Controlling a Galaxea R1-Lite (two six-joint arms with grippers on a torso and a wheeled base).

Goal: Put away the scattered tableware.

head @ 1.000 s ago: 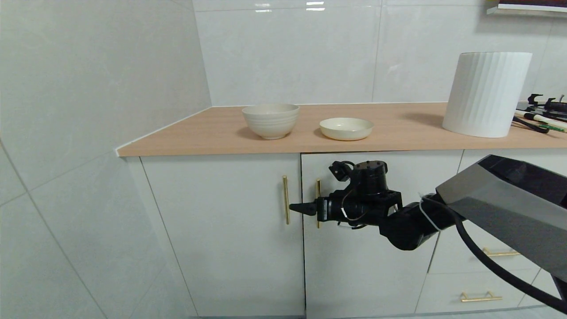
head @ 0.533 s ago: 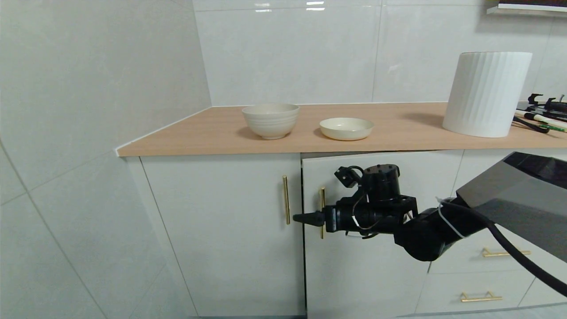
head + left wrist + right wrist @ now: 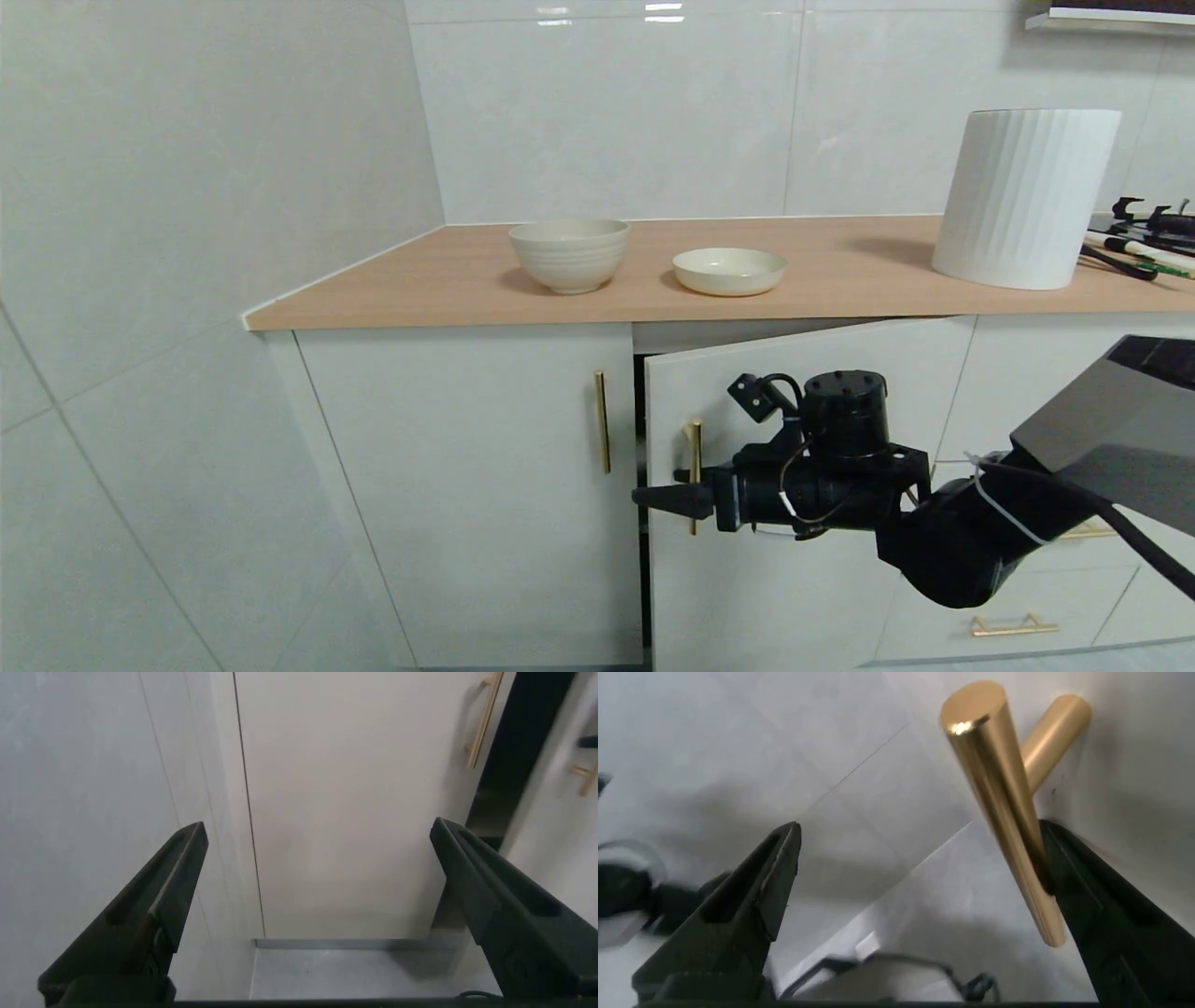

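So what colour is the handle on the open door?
The handle is shiny gold; right wrist view shows it best.

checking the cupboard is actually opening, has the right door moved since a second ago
Yes. The right door has swung outward: its gold handle now sits lower and further right of the fixed left door handle, with a dark gap between.

Tiled kitchen corner with a wooden counter (image 3: 868, 257).
Glossy pale tiles on the side wall (image 3: 187, 187) and the back wall (image 3: 607, 121), with lamp glare (image 3: 607, 13) high on the back one; under the counter a white cabinet (image 3: 336, 373) with a closed left door (image 3: 467, 504), a right door (image 3: 747, 607) ajar on a dark gap, brass handles (image 3: 602, 422), and drawers (image 3: 1013, 597) farther right; below, a grey floor (image 3: 346, 971).
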